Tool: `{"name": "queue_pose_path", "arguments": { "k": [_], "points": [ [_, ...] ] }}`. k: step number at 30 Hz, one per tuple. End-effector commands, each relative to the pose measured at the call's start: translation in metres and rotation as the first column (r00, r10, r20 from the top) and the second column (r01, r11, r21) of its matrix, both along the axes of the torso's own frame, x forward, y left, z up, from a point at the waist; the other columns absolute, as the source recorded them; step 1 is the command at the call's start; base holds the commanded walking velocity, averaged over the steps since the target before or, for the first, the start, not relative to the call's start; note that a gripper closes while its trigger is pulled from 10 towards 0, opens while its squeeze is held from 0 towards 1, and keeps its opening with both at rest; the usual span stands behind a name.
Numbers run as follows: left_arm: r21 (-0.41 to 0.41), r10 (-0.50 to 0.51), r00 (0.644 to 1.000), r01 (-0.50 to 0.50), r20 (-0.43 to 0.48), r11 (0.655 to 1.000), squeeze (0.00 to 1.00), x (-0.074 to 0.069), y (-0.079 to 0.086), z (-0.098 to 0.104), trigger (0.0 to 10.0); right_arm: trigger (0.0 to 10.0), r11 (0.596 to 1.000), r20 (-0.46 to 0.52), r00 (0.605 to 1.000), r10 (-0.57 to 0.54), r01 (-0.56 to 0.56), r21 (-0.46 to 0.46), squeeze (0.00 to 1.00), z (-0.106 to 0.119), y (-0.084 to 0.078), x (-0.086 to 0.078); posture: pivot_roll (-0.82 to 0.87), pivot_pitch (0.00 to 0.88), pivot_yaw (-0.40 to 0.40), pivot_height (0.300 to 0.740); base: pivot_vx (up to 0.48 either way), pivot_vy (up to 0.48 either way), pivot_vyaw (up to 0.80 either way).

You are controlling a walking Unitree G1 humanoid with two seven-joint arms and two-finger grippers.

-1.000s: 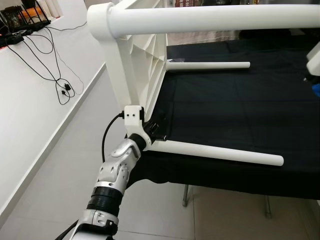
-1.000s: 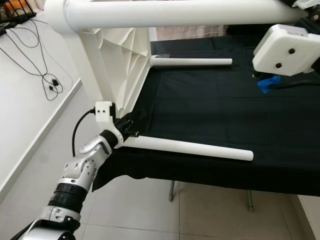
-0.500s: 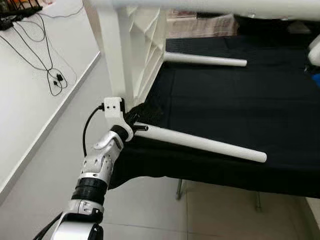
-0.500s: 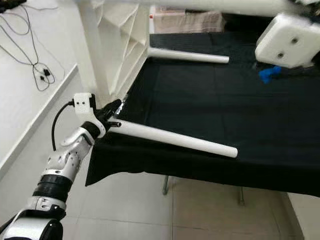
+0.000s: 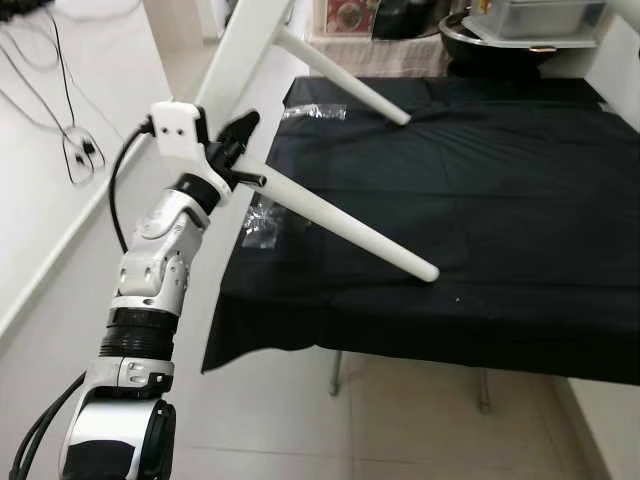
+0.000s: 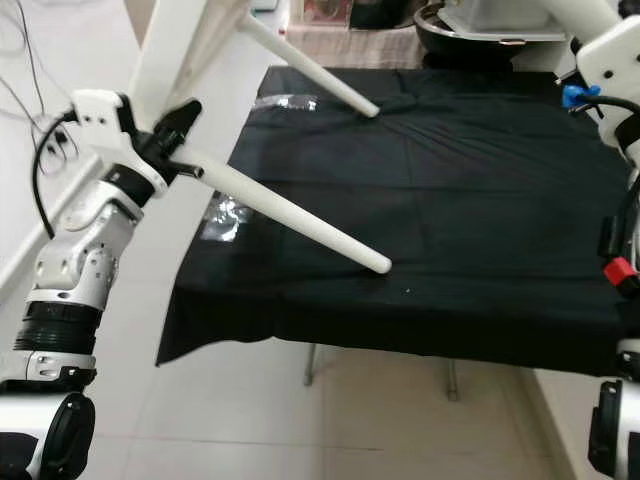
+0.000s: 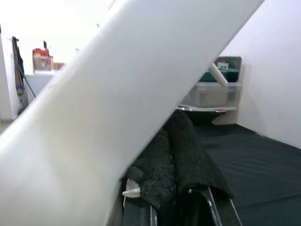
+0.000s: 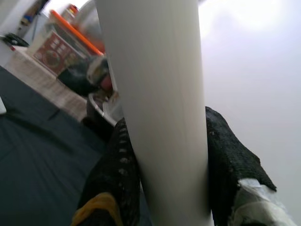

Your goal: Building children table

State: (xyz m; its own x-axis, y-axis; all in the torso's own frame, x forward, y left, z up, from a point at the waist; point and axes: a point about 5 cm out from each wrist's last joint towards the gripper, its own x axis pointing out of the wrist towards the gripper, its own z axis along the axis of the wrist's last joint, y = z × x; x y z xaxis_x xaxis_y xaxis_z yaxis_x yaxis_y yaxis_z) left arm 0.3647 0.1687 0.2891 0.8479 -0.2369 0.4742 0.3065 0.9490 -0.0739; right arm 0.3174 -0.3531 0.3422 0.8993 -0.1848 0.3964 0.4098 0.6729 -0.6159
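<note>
The white children's table (image 5: 240, 40) is tilted up at the left edge of a black-clothed worktable (image 5: 500, 200). Two of its round white legs slope down onto the cloth: a near leg (image 5: 350, 225) and a far leg (image 5: 340, 85). My left gripper (image 5: 238, 152) is raised at the near leg's base, its black padded fingers (image 7: 181, 155) closed against the white leg (image 7: 117, 103). At the upper right, my right gripper (image 6: 600, 45) is shut on another white leg (image 8: 155, 103), which runs between its padded fingers (image 8: 230, 165).
Two patches of clear tape lie on the cloth's left side. Black cables (image 5: 70, 140) trail over the white surface at left. Containers and a pan (image 5: 520, 15) stand behind the worktable. Tiled floor (image 5: 400, 430) lies below its front edge.
The white table has been lifted and tilted, so its legs now slope down to the cloth. My left gripper rose with the near leg's base. The camera view has also shifted.
</note>
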Motion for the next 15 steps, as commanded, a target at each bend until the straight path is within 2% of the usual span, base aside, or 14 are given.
{"name": "queue_pose_path", "arguments": {
  "k": [1, 2, 3, 4, 5, 6, 7, 8, 9, 11, 15],
  "points": [
    [-0.099, 0.331, 0.934, -0.345, -0.136, 0.933, 0.00, -0.008, 0.092, -0.024, 0.0, 0.0, 0.844, -0.201, 0.928, -0.312, 0.368, 0.389, 0.00, -0.059, -0.072, -0.026, -0.08, 0.124, 0.083, 0.740, 0.000, 0.000, 0.00],
    [-0.099, 0.327, 0.938, -0.338, -0.113, 0.936, 0.00, -0.009, 0.092, -0.015, 0.0, 0.0, 0.818, -0.239, 0.922, -0.304, 0.382, 0.431, 0.00, -0.076, -0.071, -0.023, -0.07, 0.121, 0.082, 0.740, 0.000, 0.000, 0.00],
    [-0.099, 0.327, 0.938, -0.338, -0.113, 0.936, 0.00, -0.009, 0.092, -0.015, 0.0, 0.0, 0.818, -0.239, 0.922, -0.304, 0.382, 0.431, 0.00, -0.076, -0.071, -0.023, -0.07, 0.121, 0.082, 0.740, 0.000, 0.000, 0.00],
    [-0.089, 0.318, 0.944, -0.326, -0.092, 0.941, 0.00, -0.009, 0.091, -0.009, 0.0, 0.0, 0.797, -0.273, 0.917, -0.291, 0.390, 0.461, 0.00, -0.091, -0.068, -0.020, -0.07, 0.120, 0.082, 0.740, 0.000, 0.000, 0.00],
    [-0.089, 0.318, 0.944, -0.326, -0.092, 0.941, 0.00, -0.009, 0.091, -0.009, 0.0, 0.0, 0.797, -0.273, 0.917, -0.291, 0.390, 0.461, 0.00, -0.091, -0.068, -0.020, -0.07, 0.120, 0.082, 0.740, 0.000, 0.000, 0.00],
    [-0.080, 0.301, 0.951, -0.307, -0.074, 0.948, 0.00, -0.010, 0.087, -0.004, 0.0, 0.0, 0.779, -0.303, 0.914, -0.271, 0.393, 0.489, 0.00, -0.105, -0.061, -0.015, -0.06, 0.116, 0.081, 0.740, 0.000, 0.000, 0.00],
    [-0.080, 0.301, 0.951, -0.307, -0.074, 0.948, 0.00, -0.010, 0.087, -0.004, 0.0, 0.0, 0.779, -0.303, 0.914, -0.271, 0.393, 0.489, 0.00, -0.105, -0.061, -0.015, -0.06, 0.116, 0.081, 0.740, 0.000, 0.000, 0.00],
    [-0.065, 0.285, 0.957, -0.289, -0.060, 0.955, 0.00, -0.010, 0.083, -0.001, 0.0, 0.0, 0.756, -0.329, 0.911, -0.249, 0.395, 0.522, 0.00, -0.119, -0.054, -0.008, -0.05, 0.114, 0.080, 0.740, 0.000, 0.000, 0.00],
    [-0.065, 0.285, 0.957, -0.289, -0.060, 0.955, 0.00, -0.010, 0.083, -0.001, 0.0, 0.0, 0.756, -0.329, 0.911, -0.249, 0.395, 0.522, 0.00, -0.119, -0.054, -0.008, -0.05, 0.114, 0.080, 0.740, 0.000, 0.000, 0.00],
    [-0.041, 0.253, 0.966, -0.255, -0.044, 0.966, 0.00, -0.011, 0.075, 0.002, 0.0, 0.0, 0.736, -0.362, 0.908, -0.214, 0.393, 0.551, 0.00, -0.137, -0.040, 0.003, -0.03, 0.109, 0.076, 0.740, 0.000, 0.000, 0.00],
    [-0.033, 0.238, 0.970, -0.239, -0.045, 0.970, 0.00, -0.011, 0.070, 0.002, 0.0, 0.0, 0.734, -0.369, 0.911, -0.181, 0.375, 0.566, 0.00, -0.145, -0.028, 0.012, -0.03, 0.108, 0.078, 0.740, 0.000, 0.000, 0.00]
  ]
}}
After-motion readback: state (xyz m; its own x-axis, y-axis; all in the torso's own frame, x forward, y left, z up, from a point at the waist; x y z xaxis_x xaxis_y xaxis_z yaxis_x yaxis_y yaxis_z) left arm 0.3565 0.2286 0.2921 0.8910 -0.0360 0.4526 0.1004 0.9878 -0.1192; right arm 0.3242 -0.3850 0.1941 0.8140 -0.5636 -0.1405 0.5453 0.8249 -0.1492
